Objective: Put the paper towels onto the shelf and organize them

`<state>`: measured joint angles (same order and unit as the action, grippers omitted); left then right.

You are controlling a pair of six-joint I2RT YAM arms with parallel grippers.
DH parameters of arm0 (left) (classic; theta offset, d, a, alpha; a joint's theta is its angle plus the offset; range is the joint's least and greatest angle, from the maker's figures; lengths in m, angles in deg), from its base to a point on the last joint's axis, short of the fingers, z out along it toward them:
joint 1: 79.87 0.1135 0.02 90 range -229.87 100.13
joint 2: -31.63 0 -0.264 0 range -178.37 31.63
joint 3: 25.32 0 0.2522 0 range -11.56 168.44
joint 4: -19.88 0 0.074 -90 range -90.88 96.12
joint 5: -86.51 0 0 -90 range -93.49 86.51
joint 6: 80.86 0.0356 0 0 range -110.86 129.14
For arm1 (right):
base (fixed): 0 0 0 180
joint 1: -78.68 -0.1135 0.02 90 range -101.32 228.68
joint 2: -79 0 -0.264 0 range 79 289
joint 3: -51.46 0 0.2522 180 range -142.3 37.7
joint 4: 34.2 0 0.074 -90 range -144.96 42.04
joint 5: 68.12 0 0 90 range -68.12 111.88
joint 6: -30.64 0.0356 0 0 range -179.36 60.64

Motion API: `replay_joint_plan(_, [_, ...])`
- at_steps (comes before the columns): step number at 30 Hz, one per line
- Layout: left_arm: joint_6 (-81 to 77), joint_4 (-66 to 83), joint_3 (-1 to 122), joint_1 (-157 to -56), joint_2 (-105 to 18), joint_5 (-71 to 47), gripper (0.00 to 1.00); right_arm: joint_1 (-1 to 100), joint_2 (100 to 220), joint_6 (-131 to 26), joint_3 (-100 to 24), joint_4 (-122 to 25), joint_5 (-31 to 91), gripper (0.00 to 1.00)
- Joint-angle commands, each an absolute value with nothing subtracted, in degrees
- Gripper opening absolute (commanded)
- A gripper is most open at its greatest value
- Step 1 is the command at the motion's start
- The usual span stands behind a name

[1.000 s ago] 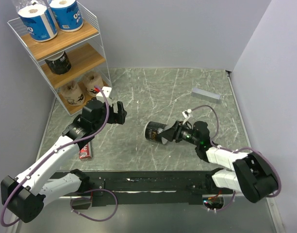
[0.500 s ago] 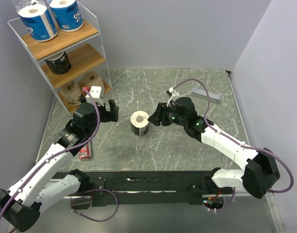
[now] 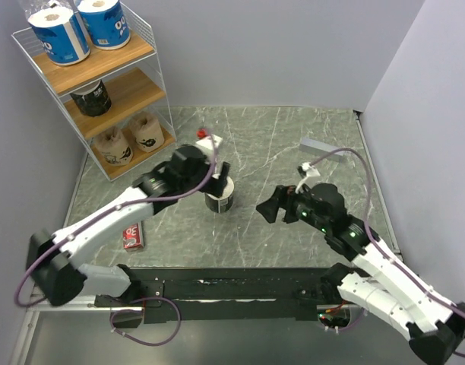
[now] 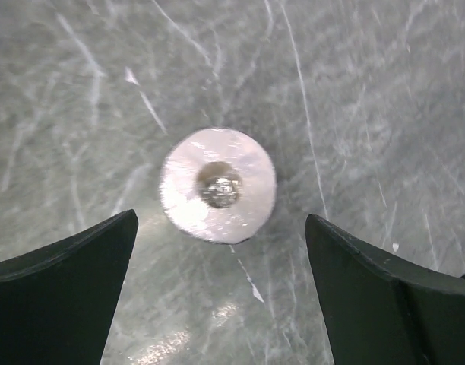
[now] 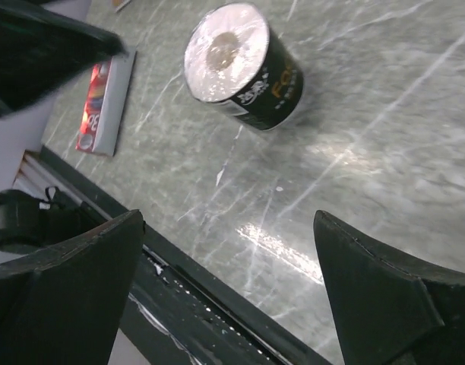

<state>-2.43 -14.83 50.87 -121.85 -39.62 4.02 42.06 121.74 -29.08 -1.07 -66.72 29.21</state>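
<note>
The left gripper [image 3: 222, 173] hangs straight over the black-wrapped roll [image 3: 219, 199], jaws spread wide and holding nothing. In its wrist view the roll [image 4: 217, 185] stands upright on the table [image 3: 293, 152] directly below. Its white end and hollow core face up, and it sits between the two fingers [image 4: 61, 296] with bare table on either side (no touch that can be seen).

The right gripper [image 3: 269, 207] is also wide open and empty. From its own camera the same roll [image 5: 244, 65] stands ahead of the fingertips and well apart from them. The red box [image 5: 103, 103] lies flat farther off to the left.

The shelf [image 3: 103, 84] stands beyond the left gripper, up and to its left. The top board holds two blue-wrapped rolls [image 3: 59, 34], the middle board one black-wrapped roll [image 3: 91, 97], and the bottom board two tan rolls [image 3: 115, 146]. A grey block [image 3: 322, 147] lies on the table beyond the right gripper.
</note>
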Motion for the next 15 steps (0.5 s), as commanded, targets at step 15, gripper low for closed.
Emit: replay_joint_plan(15, [-2.5, -18.9, 61.4, -128.3, -60.9, 2.7, 0.89, 41.8, 97.8, -33.4, 0.1, -82.4, 15.4, 1.00])
